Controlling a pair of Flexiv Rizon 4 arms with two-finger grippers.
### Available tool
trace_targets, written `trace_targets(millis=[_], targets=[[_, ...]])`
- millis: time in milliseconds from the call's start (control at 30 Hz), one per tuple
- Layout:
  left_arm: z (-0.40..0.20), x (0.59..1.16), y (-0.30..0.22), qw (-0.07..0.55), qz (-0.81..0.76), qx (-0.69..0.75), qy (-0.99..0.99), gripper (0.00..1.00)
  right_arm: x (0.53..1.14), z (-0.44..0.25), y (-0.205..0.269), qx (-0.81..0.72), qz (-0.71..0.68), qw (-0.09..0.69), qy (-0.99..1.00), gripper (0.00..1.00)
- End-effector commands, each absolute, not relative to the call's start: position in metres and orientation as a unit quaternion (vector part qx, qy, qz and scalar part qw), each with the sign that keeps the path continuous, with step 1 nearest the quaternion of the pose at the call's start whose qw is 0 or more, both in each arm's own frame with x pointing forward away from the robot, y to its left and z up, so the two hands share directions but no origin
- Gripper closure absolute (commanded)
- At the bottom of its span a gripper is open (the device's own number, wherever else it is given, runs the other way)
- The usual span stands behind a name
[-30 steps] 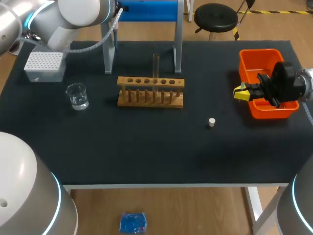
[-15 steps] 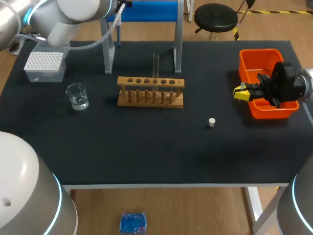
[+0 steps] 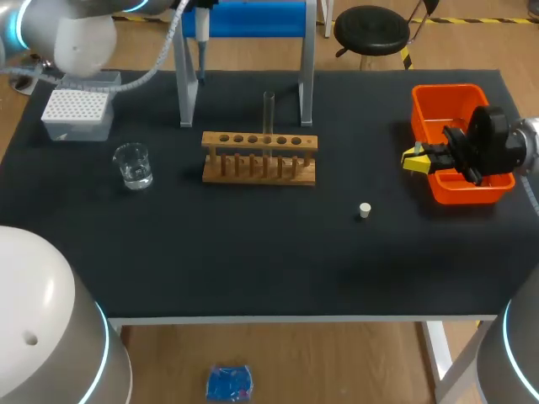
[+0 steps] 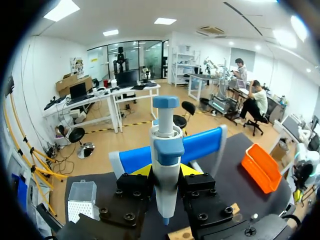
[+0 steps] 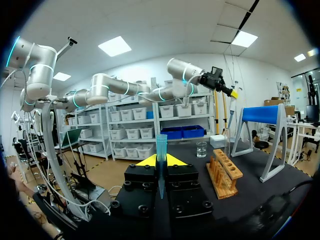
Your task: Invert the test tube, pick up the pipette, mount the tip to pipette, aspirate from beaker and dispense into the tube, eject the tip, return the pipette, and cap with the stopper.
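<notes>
Pipette (image 4: 166, 150) in left hand (image 4: 165, 172) now shows beside stand (image 3: 184, 84).

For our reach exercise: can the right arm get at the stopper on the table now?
Likely yes for reach: only bare table lies between the right claw and the stopper. But the claw is shut on a tip, so grasping looks blocked.

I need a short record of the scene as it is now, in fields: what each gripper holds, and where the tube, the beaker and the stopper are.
left gripper: shut on pipette
right gripper: shut on pipette tip, by orange bin
test tube: upright in wooden rack
beaker: on table, left of rack
stopper: loose on table, right of rack
</notes>
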State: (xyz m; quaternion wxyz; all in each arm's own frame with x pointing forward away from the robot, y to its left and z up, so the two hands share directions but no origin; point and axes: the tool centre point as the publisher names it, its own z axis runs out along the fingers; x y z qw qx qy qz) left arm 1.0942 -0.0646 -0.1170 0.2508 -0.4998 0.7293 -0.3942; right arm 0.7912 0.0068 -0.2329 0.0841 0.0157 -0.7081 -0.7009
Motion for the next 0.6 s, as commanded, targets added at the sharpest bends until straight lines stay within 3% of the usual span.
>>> trace_targets(millis=[33,600], targets=[[-0.102,1.044,-0.049,0.225,-0.411,-0.48,0.741,1.0,0.791,-0.232,0.006,0.016,-0.7,0.085,-0.709,1.0],[-0.081,0.954,-0.078,0.087,-0.482,-0.315,0.813,1.0,0.791,-0.232,0.006,0.016,-0.7,0.085,-0.709,1.0]])
